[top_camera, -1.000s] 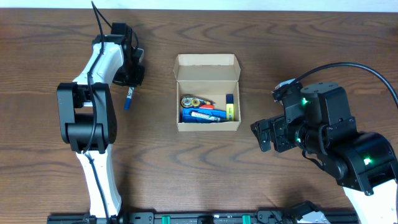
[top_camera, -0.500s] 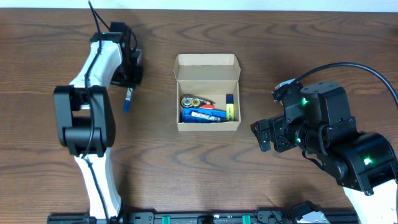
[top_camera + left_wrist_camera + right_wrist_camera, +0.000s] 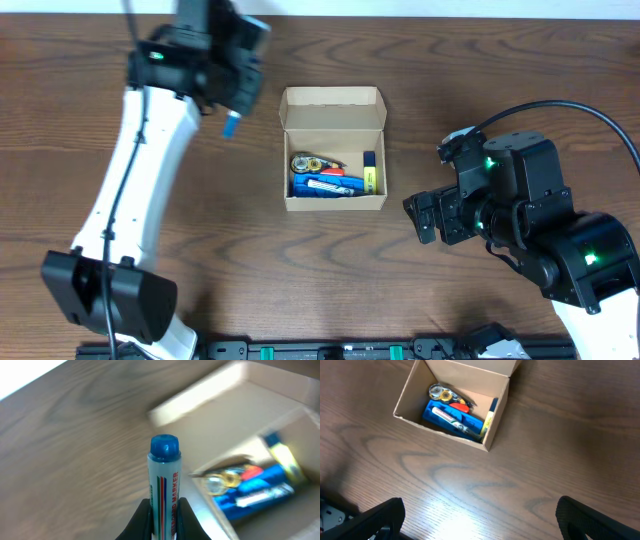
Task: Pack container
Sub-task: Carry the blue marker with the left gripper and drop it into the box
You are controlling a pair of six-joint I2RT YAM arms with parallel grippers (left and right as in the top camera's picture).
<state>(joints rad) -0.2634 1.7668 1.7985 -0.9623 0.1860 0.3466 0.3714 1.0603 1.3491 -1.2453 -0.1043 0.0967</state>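
Observation:
The container (image 3: 334,107), a tan cardboard box with its flap lid open, sits mid-table; it also shows in the left wrist view (image 3: 280,425) and the right wrist view (image 3: 496,407). Inside lie blue markers (image 3: 330,186), a yellow highlighter (image 3: 369,173) and a tape roll (image 3: 301,163). My left gripper (image 3: 232,118) is shut on a blue-capped whiteboard marker (image 3: 164,485) and holds it above the table, left of the box. My right gripper (image 3: 480,520) is open and empty, right of the box.
The wooden table (image 3: 300,270) runs to a pale far edge (image 3: 400,8). The right arm's body (image 3: 540,230) stands at the right front. The left arm (image 3: 130,200) stretches across the left side.
My left gripper has risen with the blue marker and swung right and toward the box. The right arm has not moved.

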